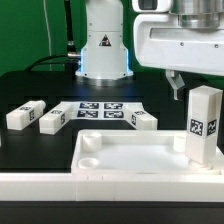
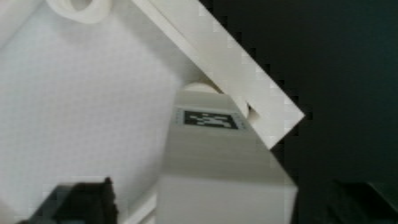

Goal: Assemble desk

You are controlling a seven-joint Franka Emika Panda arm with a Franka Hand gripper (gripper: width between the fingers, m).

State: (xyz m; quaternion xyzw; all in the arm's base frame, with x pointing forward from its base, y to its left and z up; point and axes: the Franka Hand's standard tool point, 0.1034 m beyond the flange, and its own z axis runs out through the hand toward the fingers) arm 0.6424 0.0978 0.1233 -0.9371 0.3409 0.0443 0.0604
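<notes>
Gripper (image 1: 190, 84) open, straddling upright white tagged plastic block leg (image 1: 203, 125) at corner of white rimmed plastic desk panel (image 1: 120, 158). Step: likely seating this leg. Next: turn and lower open gripper, then close on this same leg again to screw it in.

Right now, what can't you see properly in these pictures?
- Exterior view: the end effector is cut off by the right edge, and only one finger shows, so open or shut is unclear.
- Exterior view: the upright leg hides the desk panel corner under it, so its seating is unclear.
- Wrist view: blur makes that leg's tag unreadable.
- Exterior view: the lying legs have tags too small to read.
</notes>
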